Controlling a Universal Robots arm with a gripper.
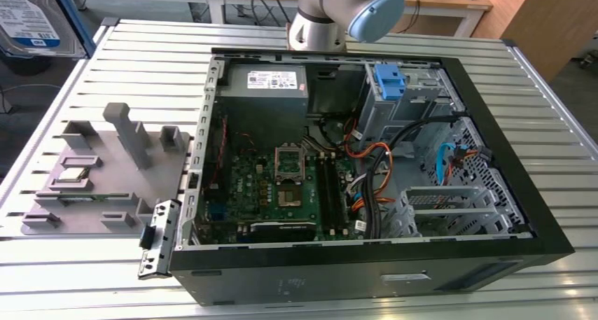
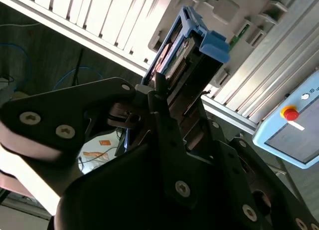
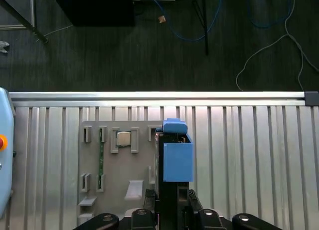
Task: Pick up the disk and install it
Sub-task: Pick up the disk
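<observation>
The disk point(image 3: 177, 157) stands on edge in its blue plastic carrier frame, and my gripper point(image 3: 172, 197) is shut on it from both sides. Disk and gripper hang over the slatted table, just beside the grey parts holder point(image 3: 117, 162). In the second wrist view the disk point(image 2: 185, 53) sticks out past the gripper point(image 2: 168, 98), its metal edge showing inside the blue frame. In the exterior view the disk's white-and-blue label point(image 1: 33, 19) shows at the far upper left, well away from the open computer case point(image 1: 374, 257).
Inside the case sit a grey power-supply box point(image 1: 266, 82), a motherboard point(image 1: 280, 187), cables and a blue bracket point(image 1: 388, 82) on the drive cage. The grey parts holder point(image 1: 103, 173) lies on the exterior view's left. A pale blue pendant with a red button point(image 2: 290, 124) rests on the table.
</observation>
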